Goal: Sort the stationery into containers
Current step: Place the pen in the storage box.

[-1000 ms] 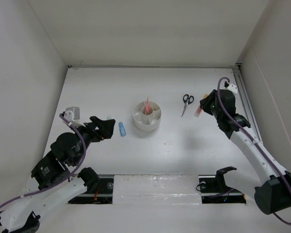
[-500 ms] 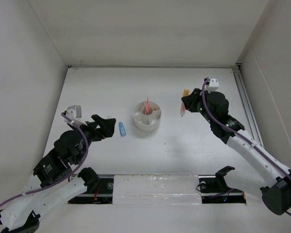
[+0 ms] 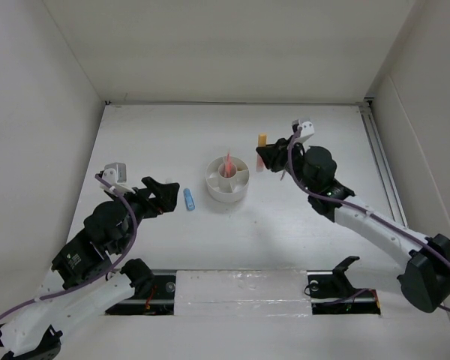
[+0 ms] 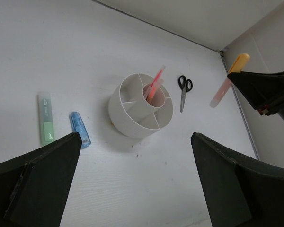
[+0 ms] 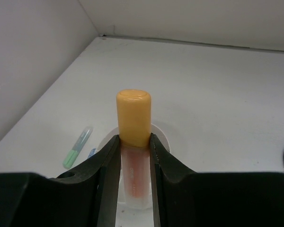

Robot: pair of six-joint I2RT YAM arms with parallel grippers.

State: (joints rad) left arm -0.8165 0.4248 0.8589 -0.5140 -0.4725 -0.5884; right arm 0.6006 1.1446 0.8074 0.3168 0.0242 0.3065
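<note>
The round white organizer (image 3: 227, 178) stands mid-table with pink pens (image 3: 229, 161) upright in its centre cup; it also shows in the left wrist view (image 4: 141, 111). My right gripper (image 3: 264, 154) is shut on the orange-yellow marker (image 5: 133, 118), held in the air just right of the organizer, orange cap pointing up. A blue marker (image 3: 189, 199) and a green marker (image 4: 46, 125) lie left of the organizer. My left gripper (image 3: 168, 196) is open and empty beside the blue marker (image 4: 79, 129). The scissors (image 4: 184, 91) lie right of the organizer, hidden under my right arm in the top view.
White walls close the table at the back and both sides. A rail (image 3: 382, 161) runs along the right edge. The left wrist's cable mount (image 3: 114, 175) stands near the left edge.
My right gripper has carried the orange-yellow marker leftward from the right side of the table to just beside the organizer, now covering the scissors in the top view. The left arm has barely moved.
</note>
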